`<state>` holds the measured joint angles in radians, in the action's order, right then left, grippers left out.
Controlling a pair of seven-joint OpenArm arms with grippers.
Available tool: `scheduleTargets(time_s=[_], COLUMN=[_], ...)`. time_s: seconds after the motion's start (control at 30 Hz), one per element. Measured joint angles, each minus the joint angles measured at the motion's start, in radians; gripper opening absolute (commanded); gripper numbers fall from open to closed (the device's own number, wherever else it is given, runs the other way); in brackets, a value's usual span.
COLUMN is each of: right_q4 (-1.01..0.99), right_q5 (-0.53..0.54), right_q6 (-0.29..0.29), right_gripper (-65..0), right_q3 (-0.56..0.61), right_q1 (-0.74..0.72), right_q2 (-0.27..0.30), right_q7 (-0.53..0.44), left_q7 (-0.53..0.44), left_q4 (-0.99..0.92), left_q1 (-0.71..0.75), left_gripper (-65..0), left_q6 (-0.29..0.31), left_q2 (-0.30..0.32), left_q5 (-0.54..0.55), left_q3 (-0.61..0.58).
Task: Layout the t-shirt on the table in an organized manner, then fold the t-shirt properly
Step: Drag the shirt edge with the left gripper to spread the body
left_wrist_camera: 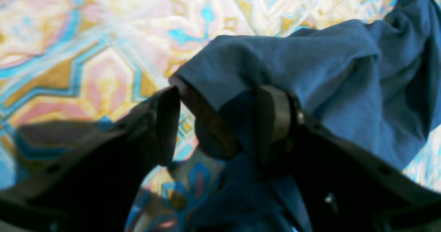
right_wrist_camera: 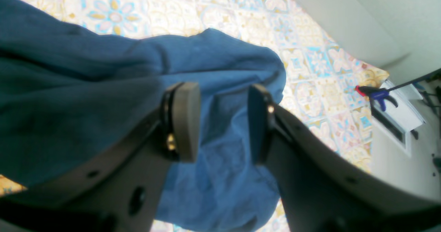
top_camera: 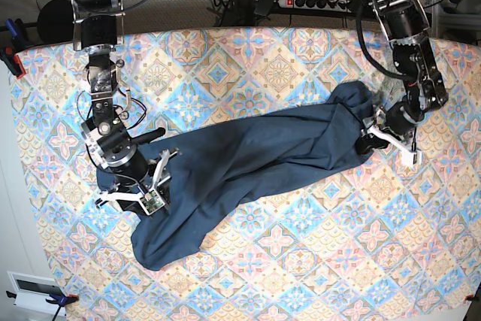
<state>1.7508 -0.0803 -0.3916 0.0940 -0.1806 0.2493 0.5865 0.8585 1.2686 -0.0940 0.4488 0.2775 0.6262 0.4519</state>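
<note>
The dark navy t-shirt [top_camera: 248, 163] lies bunched in a long diagonal band across the table [top_camera: 301, 261], running from upper right to lower left. At its upper right end is my left gripper [top_camera: 391, 144]. In the left wrist view, the left gripper [left_wrist_camera: 220, 122] is open, and a rolled hem of the t-shirt [left_wrist_camera: 310, 73] lies loose between its fingers. My right gripper [top_camera: 139, 202] is above the band's lower left edge. In the right wrist view, the right gripper [right_wrist_camera: 222, 122] stands part open high above a rumpled fold of the t-shirt [right_wrist_camera: 86, 97].
A blue clamp with a red tip [right_wrist_camera: 379, 96] grips the table's edge near a white box [right_wrist_camera: 399, 115]. Another clamp [top_camera: 11, 58] holds the cloth at the far left corner. Cables and a power strip [top_camera: 316, 1] run behind the table's far edge.
</note>
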Motion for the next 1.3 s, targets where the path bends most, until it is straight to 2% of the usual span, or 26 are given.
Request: scheduleTargets(time_s=[0.1, 0.23, 0.3, 0.37, 0.47, 0.6, 0.7, 0.83, 0.9, 0.93, 1.0, 1.1, 1.2, 1.23, 1.3], right_q4=[0.018, 0.045, 0.064, 0.073, 0.075, 0.076, 0.078, 0.085, 0.085, 0.085, 0.085, 0.085, 0.085, 0.085, 0.086], right_q5=[0.005, 0.001, 0.001, 0.005, 0.005, 0.004, 0.003, 0.005, 0.005, 0.005, 0.005, 0.005, 0.005, 0.005, 0.005], right_q6=[0.002, -0.004, -0.003, -0.003, 0.001, -0.001, 0.000, 0.000, 0.000, -0.001, 0.000, 0.000, 0.000, 0.000, 0.000], right_gripper=[-42.9, -42.9, -42.9, -42.9, -42.9, -42.9, -42.9, -42.9, -42.9, -42.9, -42.9, -42.9, -42.9, -42.9, -42.9], right_q3=[-0.003, -0.003, -0.003, -0.004, -0.007, -0.038, -0.039, -0.038, -0.038, -0.038, -0.038, -0.036, -0.033, -0.033, -0.032], right_q1=[0.011, 0.061, 0.071, 0.075, 0.110, 0.144, 0.141, 0.142, 0.142, 0.142, 0.142, 0.142, 0.143, 0.143, 0.142], right_q2=[0.000, 0.000, 0.000, 0.000, 0.000, 0.000, 0.000, 0.000, 0.000, 0.000, 0.000, -0.001, 0.000, 0.000, -0.001], right_q7=[-0.006, 0.003, 0.001, -0.006, -0.005, -0.002, -0.006, -0.006, -0.006, -0.006, -0.006, -0.005, -0.005, -0.005, -0.005], left_q7=[-0.016, -0.018, -0.074, -0.101, -0.115, -0.126, -0.198, -0.215, -0.285, -0.336, -0.408, -0.451, -0.460, -0.462, -0.471], left_q4=[-0.062, -0.067, -0.068, -0.069, -0.070, -0.072, -0.109, -0.190, -0.193, -0.200, -0.236, -0.271, -0.270, -0.270, -0.270], left_q1=[-0.029, -0.060, -0.080, -0.116, -0.187, -0.295, -0.374, -0.443, -0.446, -0.449, -0.471, -0.496, -0.500, -0.501, -0.497], left_gripper=[-35.2, -55.6, -61.8, -64.9, -64.6, -64.3, -64.3, -64.3, -64.0, -62.7, -58.1, -50.4, -45.0, -43.9, -42.0], left_q6=[-0.004, -0.003, 0.000, -0.002, -0.008, -0.005, -0.001, -0.003, -0.004, -0.020, -0.126, -0.252, -0.376, -0.398, -0.402], left_q2=[-0.009, -0.014, -0.025, -0.025, 0.000, 0.030, 0.030, 0.027, 0.034, 0.040, 0.045, 0.053, 0.086, 0.093, 0.100], left_q5=[-0.001, -0.006, -0.004, -0.003, -0.064, -0.212, -0.291, -0.364, -0.406, -0.418, -0.452, -0.473, -0.472, -0.471, -0.472], left_q3=[-0.017, -0.129, -0.155, -0.155, -0.149, -0.147, -0.148, -0.148, -0.149, -0.149, -0.148, -0.150, -0.154, -0.150, -0.148])
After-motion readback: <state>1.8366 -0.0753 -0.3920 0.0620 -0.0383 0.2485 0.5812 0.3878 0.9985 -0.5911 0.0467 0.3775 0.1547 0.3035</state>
